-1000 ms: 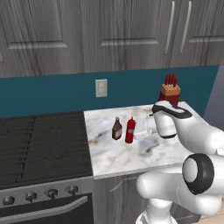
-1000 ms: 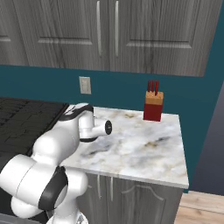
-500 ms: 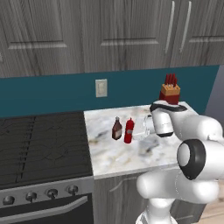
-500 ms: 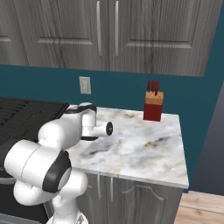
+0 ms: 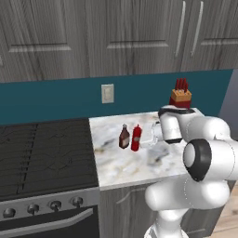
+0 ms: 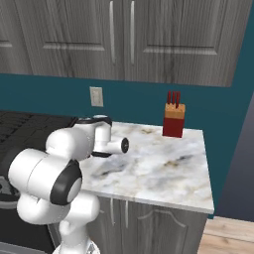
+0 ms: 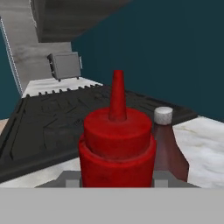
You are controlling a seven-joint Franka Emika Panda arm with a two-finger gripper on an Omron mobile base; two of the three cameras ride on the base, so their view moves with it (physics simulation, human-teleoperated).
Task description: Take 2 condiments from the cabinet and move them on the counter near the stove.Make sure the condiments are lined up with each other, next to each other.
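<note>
No readable text, label or number shows anywhere.

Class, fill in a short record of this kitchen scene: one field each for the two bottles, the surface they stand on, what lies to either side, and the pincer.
red squeeze bottle: upright, close beside the brown one
brown bottle: upright, on the stove side
counter: marble, carries both bottles
stove: black cooktop, left of counter
knife block: back corner, by the wall
pincer: level with the red bottle, on its right; grip unclear
</note>
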